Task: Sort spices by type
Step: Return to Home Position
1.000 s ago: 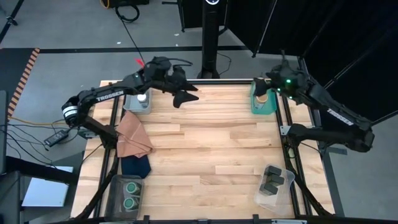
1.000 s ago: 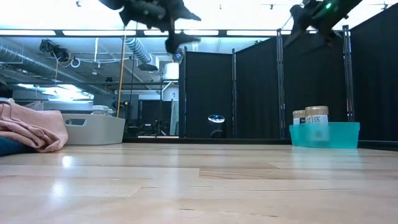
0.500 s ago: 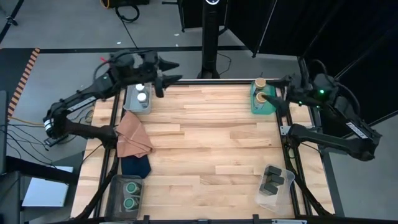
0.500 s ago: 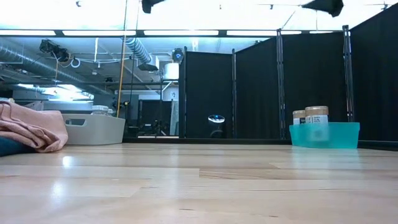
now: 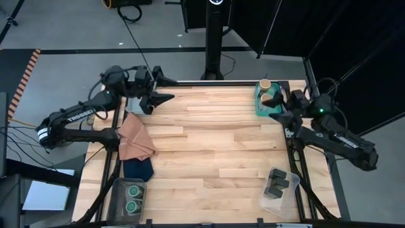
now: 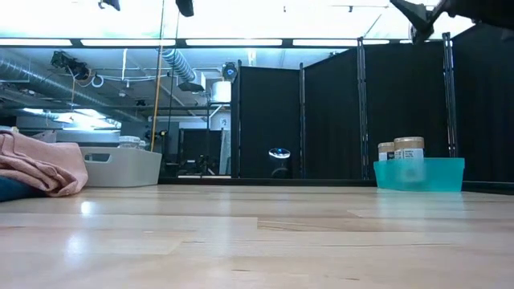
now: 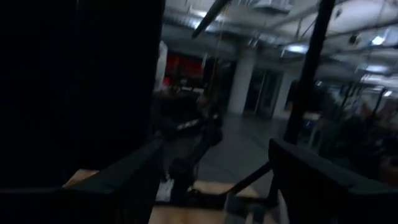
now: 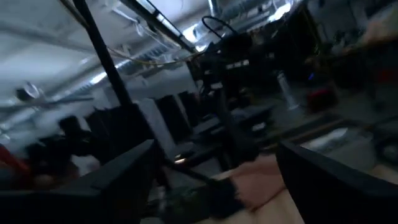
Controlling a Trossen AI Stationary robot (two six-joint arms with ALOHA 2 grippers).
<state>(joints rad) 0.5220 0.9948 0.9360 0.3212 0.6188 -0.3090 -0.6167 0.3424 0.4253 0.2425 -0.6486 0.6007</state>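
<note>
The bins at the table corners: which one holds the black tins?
The clear bin at the lower right corner of the high view holds the three black tins. The teal bin holds tan-lidded jars; the lower left bin, green-lidded jars.

High view: overhead, looking down at a slant, far enough off to take in the whole desk (image 5: 209,145). Low view: at desk-top height, close over the boards, facing level toward the black partitions (image 6: 269,120). Both views catch the teal bin (image 6: 438,175) and the pinkish cloth (image 6: 40,164). Wrist views: each faces out into the room between spread dark fingers, on the left end effector (image 7: 217,144) and the right end effector (image 8: 216,144).
</note>
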